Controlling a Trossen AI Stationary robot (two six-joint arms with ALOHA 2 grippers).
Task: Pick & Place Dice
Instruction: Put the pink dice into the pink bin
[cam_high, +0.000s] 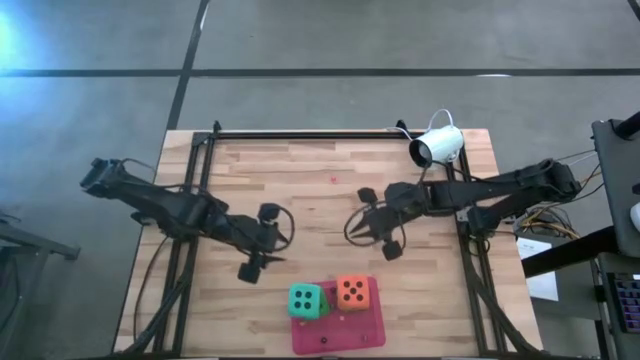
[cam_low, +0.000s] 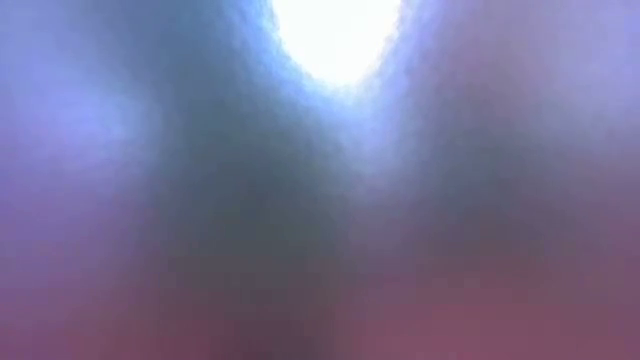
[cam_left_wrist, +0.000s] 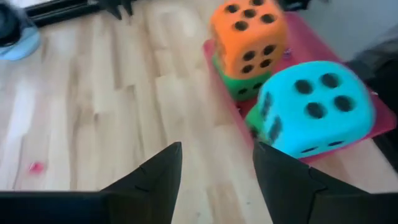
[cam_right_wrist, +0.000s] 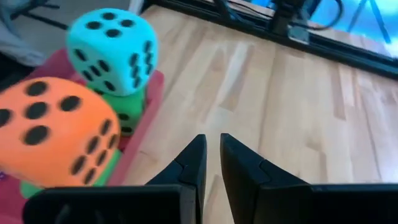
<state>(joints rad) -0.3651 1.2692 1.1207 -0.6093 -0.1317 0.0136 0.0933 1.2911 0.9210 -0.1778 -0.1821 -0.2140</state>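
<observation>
The wooden surface (cam_high: 320, 190) carries, at 6 o'clock near its front edge, a flat pink mat (cam_high: 340, 332). On the mat stand two stacks of dice. The teal die (cam_high: 306, 299) tops the stack toward 7 o'clock and rests on a bright green die (cam_left_wrist: 254, 116) of which only an edge shows. The orange-red die (cam_high: 352, 292) tops the stack just beside it toward 5 o'clock, over a second green die (cam_left_wrist: 239, 84). The two stacks are close together; whether they touch cannot be told.

The left gripper (cam_high: 256, 259) hangs at about 8 o'clock over bare wood, near the teal die but apart from it; its jaws stand parted and hold nothing. The right gripper (cam_high: 372, 232) hangs near the centre toward 4 o'clock, its jaws nearly closed with only a thin gap between them, and empty. A white camera (cam_high: 438, 147) sits at 1 o'clock on the frame. The low view is blurred to nothing.

Handling, as judged: the dice have rounded corners and a matt, foam-like look, so they are probably light and somewhat soft, yielding under a squeeze and not fragile. Being light and stacked, an upper die would tip or slide off if nudged sideways. The surest hold is on two opposite flat side faces, at mid-height, with the jaws coming square to the faces rather than across a corner.
</observation>
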